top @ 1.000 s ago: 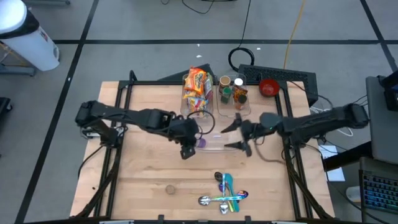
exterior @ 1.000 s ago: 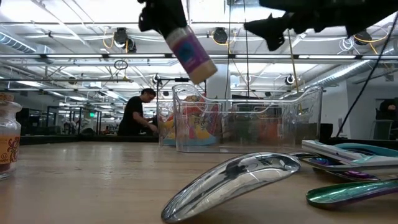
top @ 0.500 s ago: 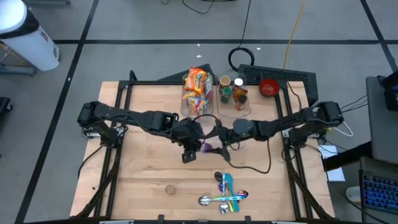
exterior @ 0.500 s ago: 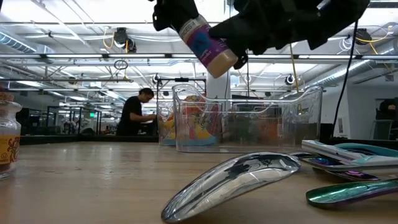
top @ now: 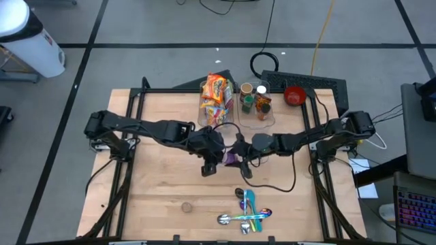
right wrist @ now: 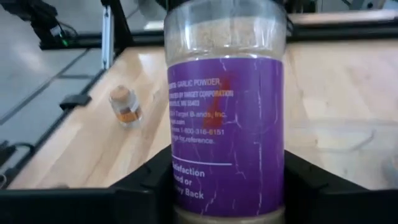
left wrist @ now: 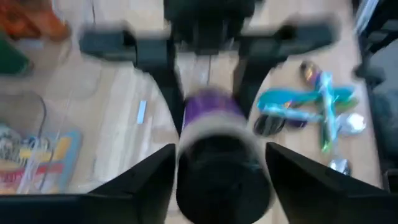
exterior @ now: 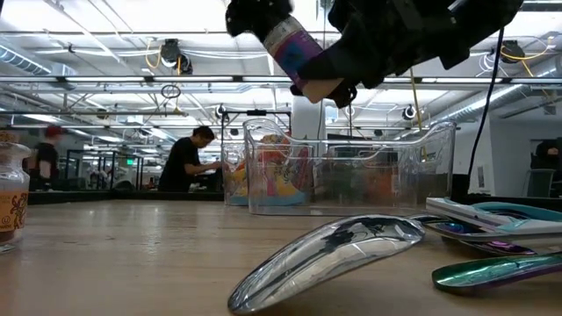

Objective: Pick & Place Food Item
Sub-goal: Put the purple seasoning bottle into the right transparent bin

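In the high view, at the centre of the frame, the left gripper (top: pixel 216 158) and the right gripper (top: pixel 240 155) meet over the table (top: pixel 157 197), both touching the purple-labelled garlic powder jar (top: pixel 231 159) held in the air between them. The low view shows the jar (exterior: pixel 300 54) tilted near the top centre, above the clear bin (exterior: pixel 351 175), so the handover goes best if the right fingers clamp squarely before the left ones let go. In the left wrist view the left fingers (left wrist: pixel 155 180) clasp the jar's dark cap end (left wrist: pixel 219 171), while the right wrist view shows the label (right wrist: pixel 225 134) filling the frame between the right fingers (right wrist: pixel 152 186), though I cannot tell whether they have closed on it.

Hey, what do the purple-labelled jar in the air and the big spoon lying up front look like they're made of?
Garlic powder jar: clear, probably plastic, since the powder shows through above a glossy purple label. Spoon: polished metal, judging by its mirror-like reflections.
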Tool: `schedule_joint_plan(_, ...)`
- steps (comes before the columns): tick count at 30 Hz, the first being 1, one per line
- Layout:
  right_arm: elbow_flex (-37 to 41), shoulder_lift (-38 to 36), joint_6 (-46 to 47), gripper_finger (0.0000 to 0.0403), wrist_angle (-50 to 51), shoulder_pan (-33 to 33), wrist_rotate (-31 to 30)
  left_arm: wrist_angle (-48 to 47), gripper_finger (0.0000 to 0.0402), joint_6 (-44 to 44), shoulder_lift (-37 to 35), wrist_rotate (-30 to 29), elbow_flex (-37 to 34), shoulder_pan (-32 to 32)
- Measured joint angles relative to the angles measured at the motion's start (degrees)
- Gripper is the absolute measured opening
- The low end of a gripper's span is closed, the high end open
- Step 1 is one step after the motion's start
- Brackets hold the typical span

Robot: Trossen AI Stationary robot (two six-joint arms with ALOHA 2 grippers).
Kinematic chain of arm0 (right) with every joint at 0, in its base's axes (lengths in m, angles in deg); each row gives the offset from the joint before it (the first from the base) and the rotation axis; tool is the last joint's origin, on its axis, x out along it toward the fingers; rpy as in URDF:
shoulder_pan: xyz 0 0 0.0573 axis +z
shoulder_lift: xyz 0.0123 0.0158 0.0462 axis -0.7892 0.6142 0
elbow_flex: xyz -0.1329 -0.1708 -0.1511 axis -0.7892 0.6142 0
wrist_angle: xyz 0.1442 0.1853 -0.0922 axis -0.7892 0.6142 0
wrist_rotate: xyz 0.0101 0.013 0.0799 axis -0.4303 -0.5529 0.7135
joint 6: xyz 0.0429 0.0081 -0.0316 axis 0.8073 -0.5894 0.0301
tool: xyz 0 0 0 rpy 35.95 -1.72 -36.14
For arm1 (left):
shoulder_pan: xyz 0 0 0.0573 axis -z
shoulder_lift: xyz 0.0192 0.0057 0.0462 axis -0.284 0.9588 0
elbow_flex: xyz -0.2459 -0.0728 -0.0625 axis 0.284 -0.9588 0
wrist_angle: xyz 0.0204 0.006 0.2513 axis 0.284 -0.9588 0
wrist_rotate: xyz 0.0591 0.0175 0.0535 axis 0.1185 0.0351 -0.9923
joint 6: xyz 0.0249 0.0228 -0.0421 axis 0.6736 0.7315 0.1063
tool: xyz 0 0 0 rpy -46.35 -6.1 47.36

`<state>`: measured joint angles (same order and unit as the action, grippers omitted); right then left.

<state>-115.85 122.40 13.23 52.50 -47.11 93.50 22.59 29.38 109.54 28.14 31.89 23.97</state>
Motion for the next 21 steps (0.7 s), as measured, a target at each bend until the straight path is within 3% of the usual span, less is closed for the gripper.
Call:
schedule_joint_plan(6, 0.0, -4.5, -1.1, 0.0171, 3.6, -0.5, -0.2, 0.3, 0.0318, -1.0, -3.3, 1.4, 2.9, 0.0)
schedule_joint_plan(9, 0.8, -9.1, -1.3, 0.0170, 7.7, -1.1, -0.3, 3.6, 0.0336, 4.7, -6.4, -4.4, 0.5, 3.3)
schedule_joint_plan(12, 3.4, -15.0, -1.3, 0.0170, 10.0, -1.2, -2.7, 12.2, 0.0346, 11.0, -11.8, -12.2, -7.3, 7.8)
schedule_joint_plan(16, 9.3, -23.3, -1.0, 0.0170, 7.8, -1.2, -7.7, 32.1, 0.0346, 11.7, -19.4, -19.6, -23.7, 9.7)
schedule_joint_plan(21, 17.4, -28.0, 0.0, 0.0170, -9.1, -1.3, -9.0, 74.3, 0.0340, 11.3, -21.8, -19.6, -43.4, 6.7)
